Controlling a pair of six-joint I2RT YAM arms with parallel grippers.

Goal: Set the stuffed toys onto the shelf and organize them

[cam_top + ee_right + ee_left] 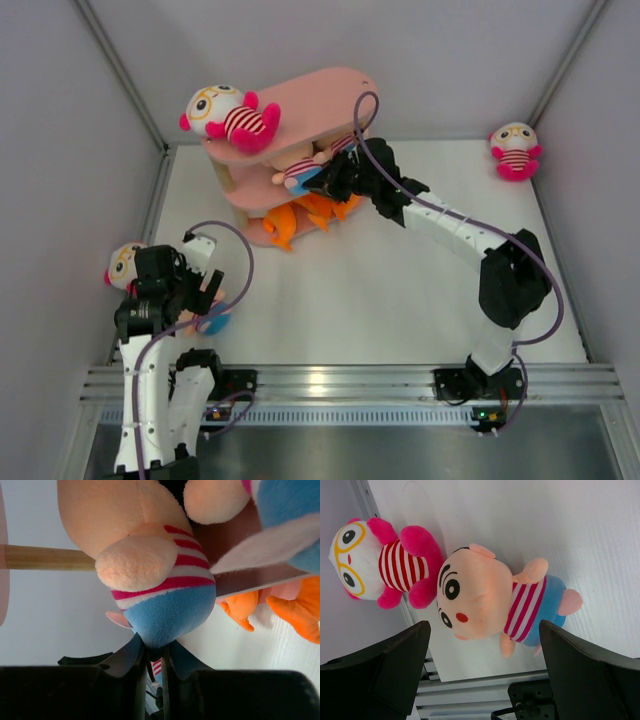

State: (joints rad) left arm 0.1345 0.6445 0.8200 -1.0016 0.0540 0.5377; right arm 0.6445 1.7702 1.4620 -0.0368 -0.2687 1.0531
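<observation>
**A:** Overhead, your right gripper (325, 182) was buried in the shelf (300, 95), which sat at 11 o'clock on the table (400, 290). I couldn't read the jaws from up there at all. Did the wrist cam help?

**B:** Yep, the right wrist view sorted it. Your jaws were pinched tight on the blue bottom of the middle-board doll (160, 580), right next to a wooden post (45, 557). The sharks (295, 615) showed orange below the board, at 4 o'clock in that view. The overhead had stuff the wrist cam missed, though. There was a top-board doll (225, 115) lying on the highest board. A stray doll (515, 150) sat out at 2 o'clock near the back wall, well apart from the shelf.

**A:** And your left side?

**B:** Your left gripper (484, 630) had its jaws spread wide, holding nothing. It hung over the near peach doll (490, 600) lying on the table. The wall-side doll (370, 562) was just beside that one, at 10 o'clock. Overhead, that pair sat at 8 o'clock, mostly hidden behind your arm.
</observation>
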